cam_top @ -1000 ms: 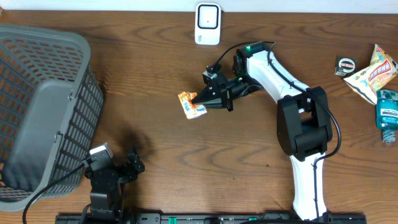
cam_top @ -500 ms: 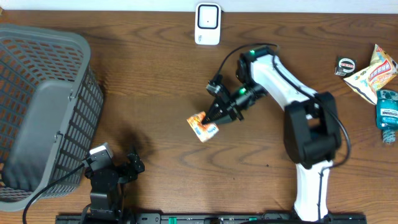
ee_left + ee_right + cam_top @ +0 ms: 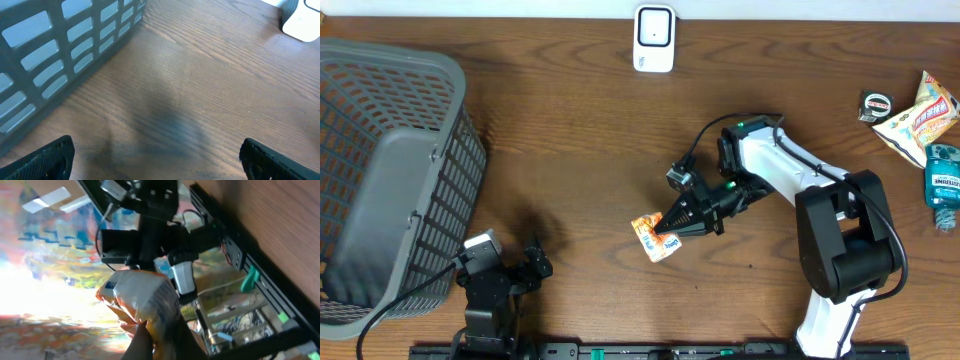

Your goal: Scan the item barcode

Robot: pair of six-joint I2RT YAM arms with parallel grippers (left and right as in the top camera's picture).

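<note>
Right pincer (image 3: 668,226) is gripping a crinkled orange snack packet (image 3: 653,243) mid-bench (image 3: 570,150), white scanner (image 3: 653,38) sitting well apart, left pincer (image 3: 159,159) gaping beside the grey basket (image 3: 390,180).

Left pincer (image 3: 157,157) gapes wide; right pincer (image 3: 672,224) is clamped tight, its arm (image 3: 788,176) stretched leftward.

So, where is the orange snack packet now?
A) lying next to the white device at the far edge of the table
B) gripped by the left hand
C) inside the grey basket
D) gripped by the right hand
D: the right hand is shut on the orange packet near the middle of the table, while the left hand stands open and empty.
</note>
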